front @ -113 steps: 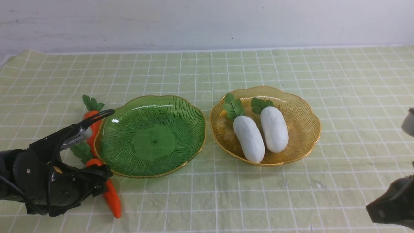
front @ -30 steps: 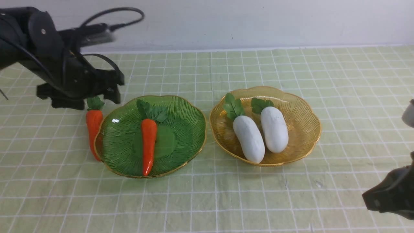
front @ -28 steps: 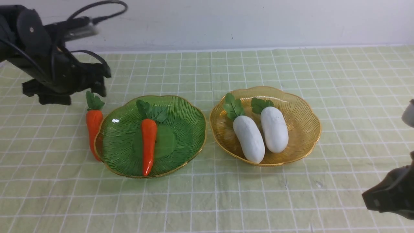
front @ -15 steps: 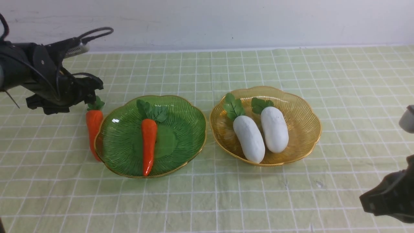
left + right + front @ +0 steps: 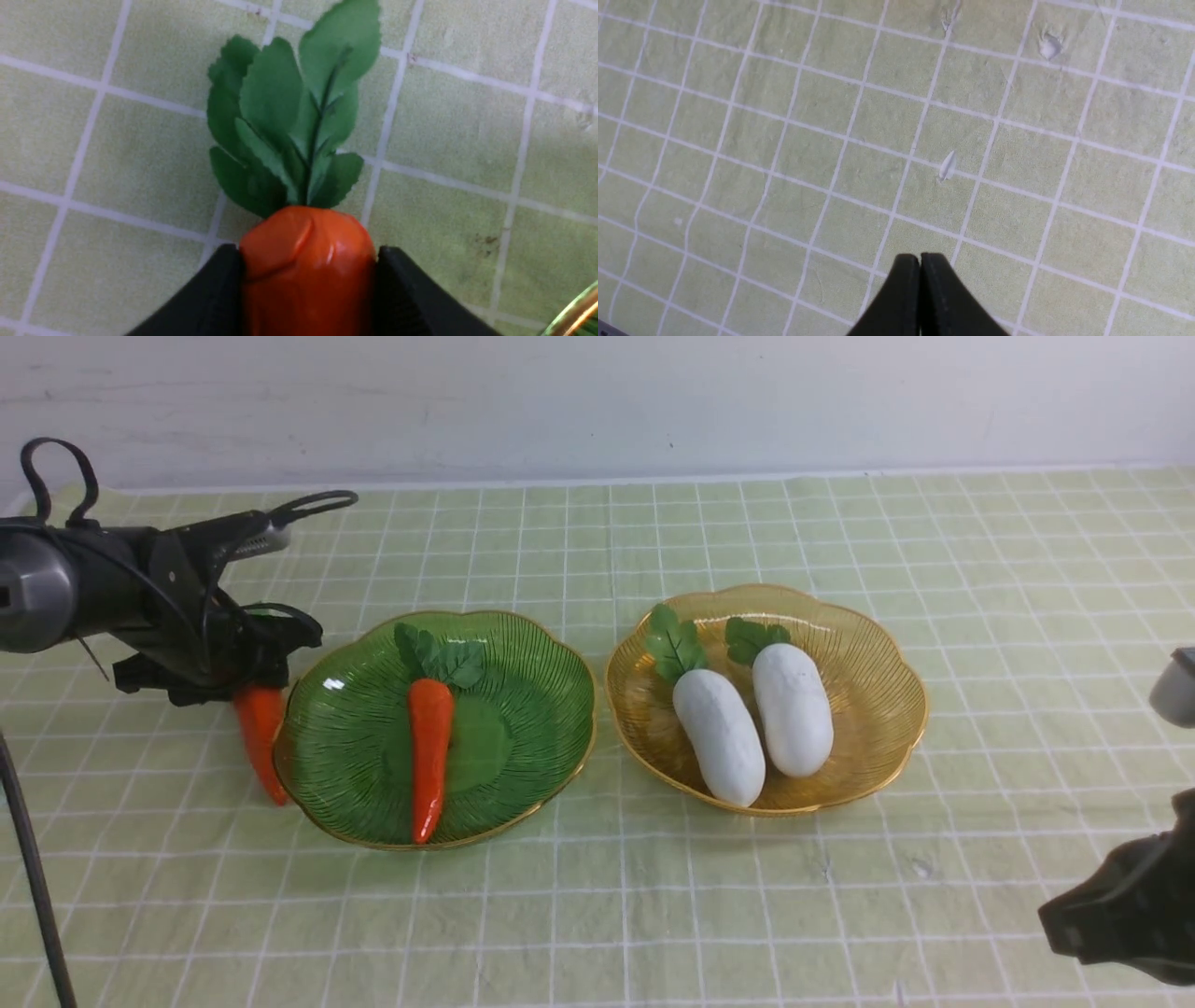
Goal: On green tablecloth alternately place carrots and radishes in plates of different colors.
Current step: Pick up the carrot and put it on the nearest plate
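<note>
— Toward the left edge of the surface, what has your left gripper got?

— It sits low over the loose carrot, which lies on the green tablecloth just beside the rim of the green plate. Your wrist view shows both jaws pressed against the flanks of the orange crown, just under the leaves, so it is clamped on that carrot. I'd say you took the thick end because the taper offers less to bite.

— Why this one?

— The other carrot already lies in the green plate, tip toward the front edge, and both radishes lie side by side in the amber plate. This looks like the last piece outside a plate, and green is likely where it belongs.

— And the right gripper?

— Jaws pressed together on nothing, over bare cloth near the front right corner, well apart from both plates.

— Anything to mind?

— The plate rim is very near your carrot; you'll probably want to lift clear before carrying it across
</note>
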